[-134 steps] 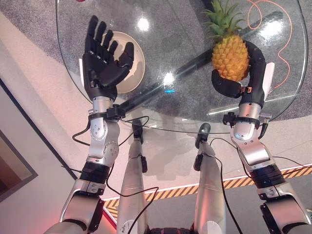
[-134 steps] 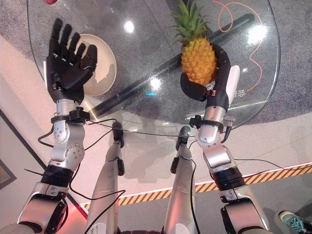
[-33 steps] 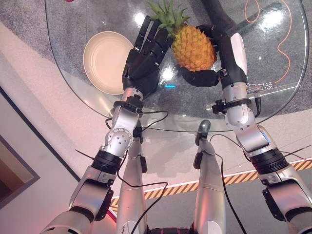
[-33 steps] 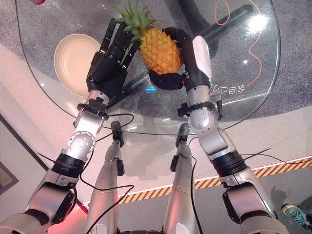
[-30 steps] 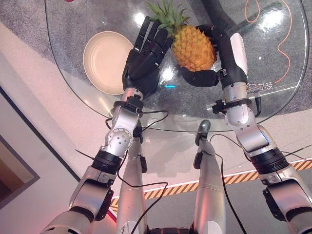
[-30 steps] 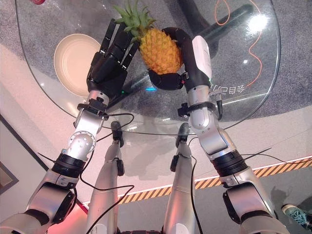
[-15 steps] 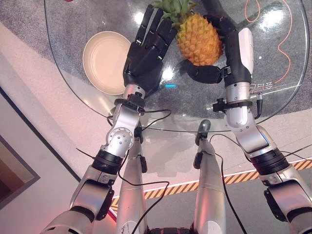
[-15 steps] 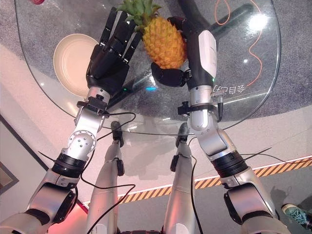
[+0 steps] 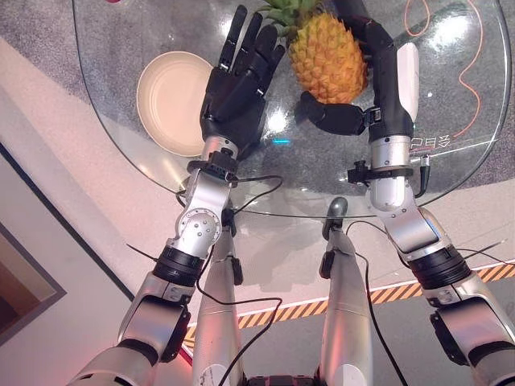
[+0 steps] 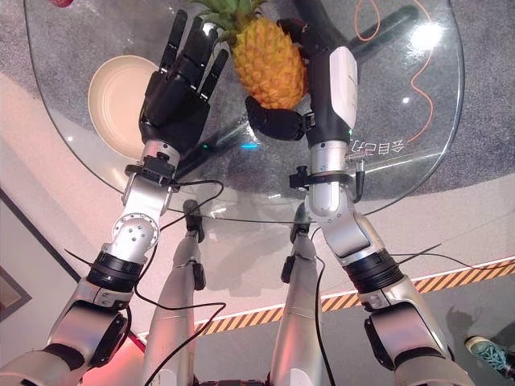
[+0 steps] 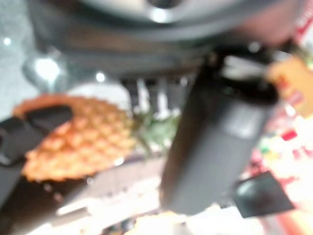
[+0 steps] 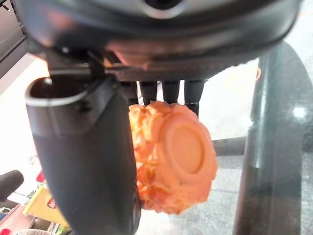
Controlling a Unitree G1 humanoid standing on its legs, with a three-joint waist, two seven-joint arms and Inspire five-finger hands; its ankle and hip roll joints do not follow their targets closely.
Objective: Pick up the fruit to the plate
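A yellow pineapple (image 9: 326,55) with a green leafy crown is held above the round glass table (image 9: 451,173). My right hand (image 9: 378,76) is shut on it, fingers curled round its far side and thumb under its base (image 12: 171,156). My left hand (image 9: 237,80) is open with straight fingers, just left of the fruit by its crown. The cream plate (image 9: 169,100) lies on the glass at the left, beside my left hand. The left wrist view shows the pineapple (image 11: 78,137) in the dark right hand.
An orange cable (image 9: 467,72) loops on the floor under the glass at the right. A dark table leg (image 10: 378,28) runs beneath the top. A red thing (image 10: 60,2) sits at the far left edge.
My right hand has carried the pineapple left from the table's right side to the middle and lifted it slightly. My left hand swung right to the fruit, then drew a little away.
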